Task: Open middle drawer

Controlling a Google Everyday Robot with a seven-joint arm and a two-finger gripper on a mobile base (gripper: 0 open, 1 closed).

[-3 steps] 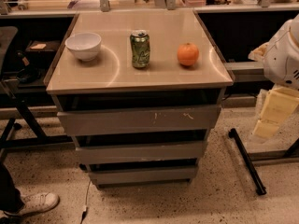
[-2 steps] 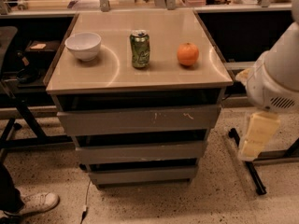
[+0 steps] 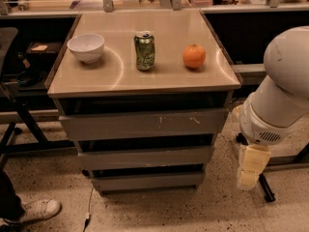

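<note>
The middle drawer (image 3: 145, 157) is the plain grey front in the cabinet, below the taller scratched front (image 3: 142, 124) and above the narrowest front (image 3: 147, 181). It looks pushed in, and its inside does not show. My white arm (image 3: 282, 91) hangs at the right of the cabinet. My gripper (image 3: 250, 170), a pale beige piece, points down towards the floor. It is level with the middle and bottom drawers, a short way right of the cabinet's corner, and touches nothing.
On the cabinet top stand a white bowl (image 3: 86, 47), a green can (image 3: 145, 50) and an orange (image 3: 193, 56). A black stand foot (image 3: 265, 190) lies on the floor under my arm. A person's shoe (image 3: 31, 211) and a cable (image 3: 88, 216) are at the lower left.
My arm has swung in from the right edge, left and down, bringing the gripper closer to the cabinet's right side. The drawers and the things on top have not moved.
</note>
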